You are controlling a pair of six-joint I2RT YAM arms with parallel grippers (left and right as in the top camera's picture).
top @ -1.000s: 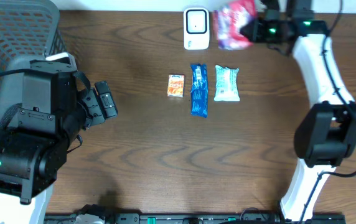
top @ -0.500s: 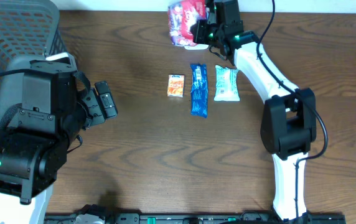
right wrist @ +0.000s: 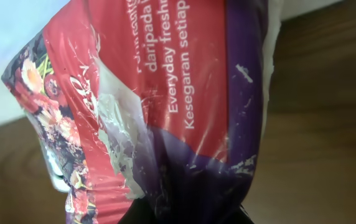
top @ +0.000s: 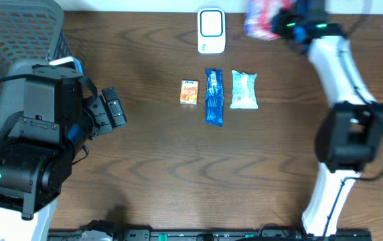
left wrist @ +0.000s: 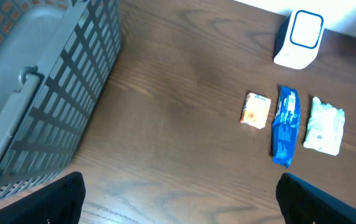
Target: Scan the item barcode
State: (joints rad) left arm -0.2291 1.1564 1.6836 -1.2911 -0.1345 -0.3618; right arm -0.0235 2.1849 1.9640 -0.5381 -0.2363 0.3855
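A red and purple pouch (top: 261, 16) hangs above the table's far edge, to the right of the white scanner (top: 211, 30). My right gripper (top: 282, 25) is shut on the pouch's lower end. In the right wrist view the pouch (right wrist: 165, 93) fills the frame and hides most of the right gripper (right wrist: 184, 218). Its printed text faces the camera, and the barcode is out of view. My left gripper (top: 114, 110) stands open over bare wood at the left. In the left wrist view the left gripper (left wrist: 178, 199) holds nothing, and the scanner (left wrist: 299, 37) is far ahead.
An orange packet (top: 189, 92), a blue packet (top: 214, 96) and a white-green packet (top: 244, 90) lie in a row below the scanner. A grey mesh basket (top: 17, 33) stands at the far left, beside the left arm.
The right arm swung the pouch left, over the scanner, and has now carried it back to the scanner's right. The left arm has not moved.
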